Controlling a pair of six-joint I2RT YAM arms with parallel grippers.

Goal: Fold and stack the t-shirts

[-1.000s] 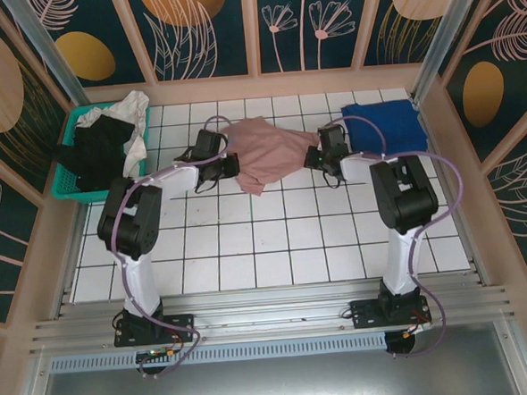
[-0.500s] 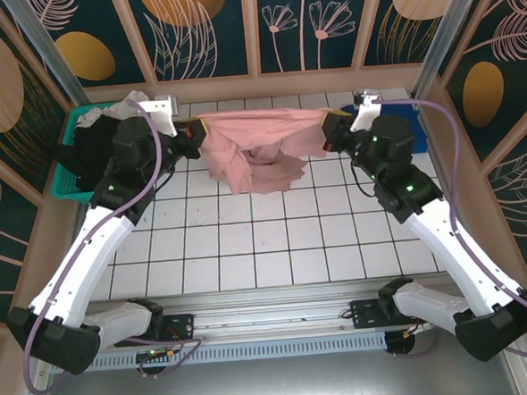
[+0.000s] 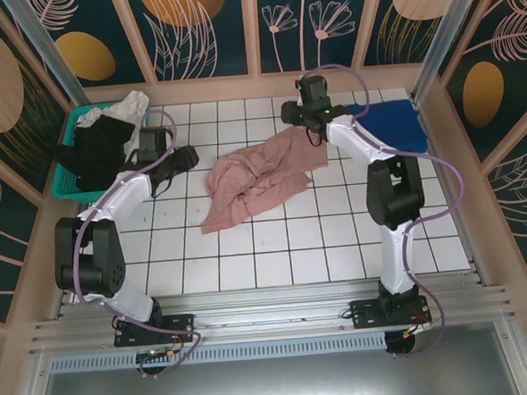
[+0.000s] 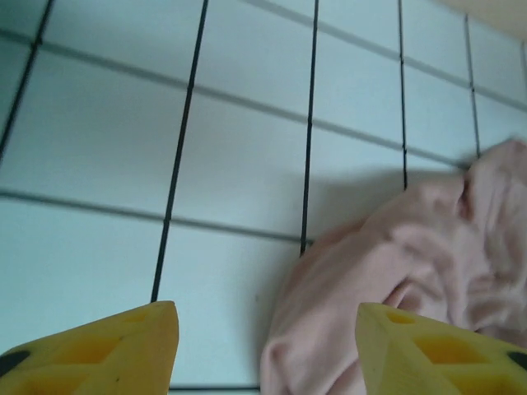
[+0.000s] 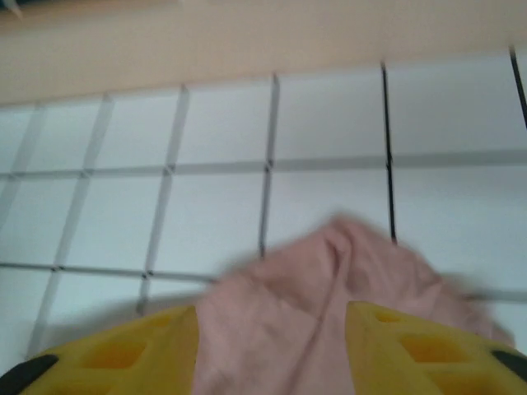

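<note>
Mid-table, on the white tiles (image 3: 249, 252): one dusty-pink t-shirt (image 3: 258, 178), which lay crumpled. My left gripper (image 4: 265, 321) hung just left of it, fingers apart, holding nothing. My right gripper (image 5: 272, 317) hovered at its far right corner, fingers likewise apart. One royal-blue t-shirt (image 3: 391, 122) lay far right. A black t-shirt (image 3: 100, 152) and a white t-shirt (image 3: 133, 107) lay in the teal basket (image 3: 70, 133), far left.

A teal basket (image 3: 71, 130) sits at the far left corner of the tabletop (image 3: 276, 250), which is white tile crossed by dark grout lines. Dark wall panels (image 3: 204, 31), painted with pale flowers and orange ovals and framed in light wood, close in three sides. A ribbed metal rail (image 3: 271, 321) runs along the near edge.
</note>
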